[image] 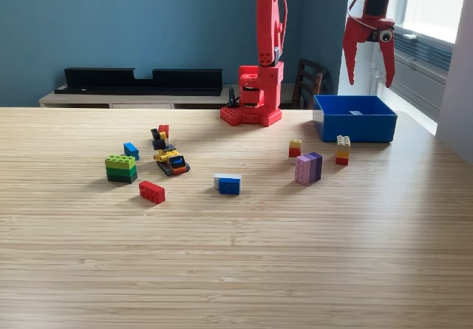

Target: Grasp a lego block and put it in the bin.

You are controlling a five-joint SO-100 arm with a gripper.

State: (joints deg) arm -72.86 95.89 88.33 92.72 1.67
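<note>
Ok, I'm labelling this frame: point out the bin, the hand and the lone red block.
bin (353, 128): exterior view, front wall.
hand (369, 57): exterior view, the gap between its open fingertips, above the bin.
red block (151, 191): exterior view, its front side.

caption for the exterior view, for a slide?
Red arm's open gripper hangs empty above the blue bin; lego blocks lie scattered on the wooden table.

Matt wood-grain table (236, 270), glossy plastic blocks (151, 191) & blue plastic bin (355, 128), red plastic arm (267, 26).
</note>
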